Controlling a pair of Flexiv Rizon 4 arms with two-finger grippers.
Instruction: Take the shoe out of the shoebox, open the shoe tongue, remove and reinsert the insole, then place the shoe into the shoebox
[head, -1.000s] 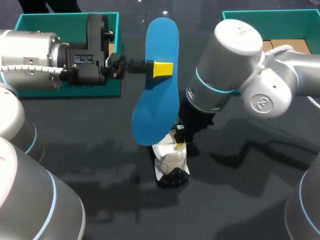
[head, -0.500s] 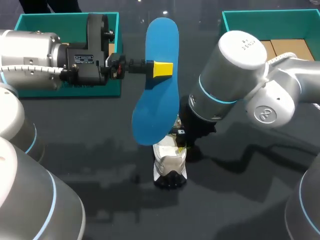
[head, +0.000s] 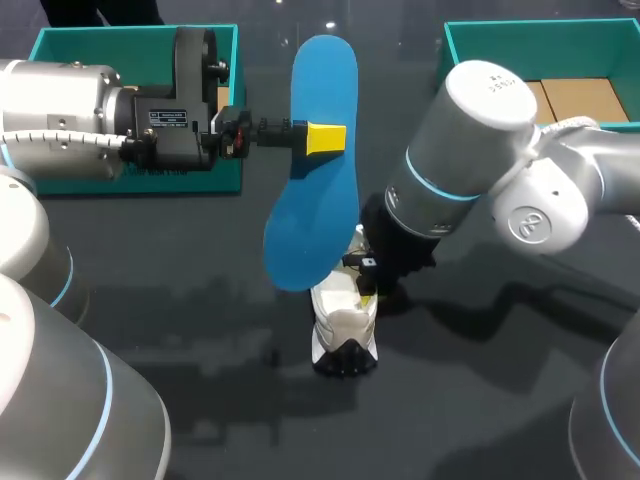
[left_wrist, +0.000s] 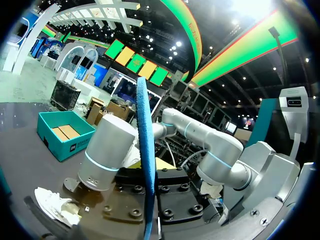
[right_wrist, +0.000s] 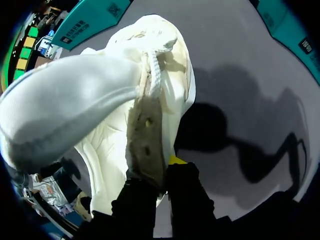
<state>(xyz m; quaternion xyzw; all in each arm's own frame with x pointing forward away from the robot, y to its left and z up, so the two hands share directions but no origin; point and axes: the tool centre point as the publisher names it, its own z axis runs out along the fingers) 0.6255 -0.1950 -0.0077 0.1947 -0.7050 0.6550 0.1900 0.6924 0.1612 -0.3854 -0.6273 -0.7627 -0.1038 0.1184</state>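
Dark table (head: 200, 400), two teal boxes along its far side. Left shoebox (head: 100, 45): inside mostly hidden behind the left arm (head: 60, 110), only a sliver of tan card showing at its right end. Right shoebox (head: 470, 40): flat brown cardboard (head: 585, 98) lying in it. Left arm comes in level from the left, wrist horizontal in front of the left shoebox. Right arm (head: 480, 150) comes in from the right and angles down toward mid-table. Blue insole (head: 318, 170) is held in the air off the table, lengthwise away from the robot; left gripper (head: 325, 138) jaws closed on it about mid-length, one on each face. White shoe (head: 345, 325) is out on the table, between the boxes and nearer the robot, below the insole's near end. Right gripper (right_wrist: 152, 180) jaws almost together, pinching the shoe's eyelet strip (right_wrist: 147, 145) from both sides.
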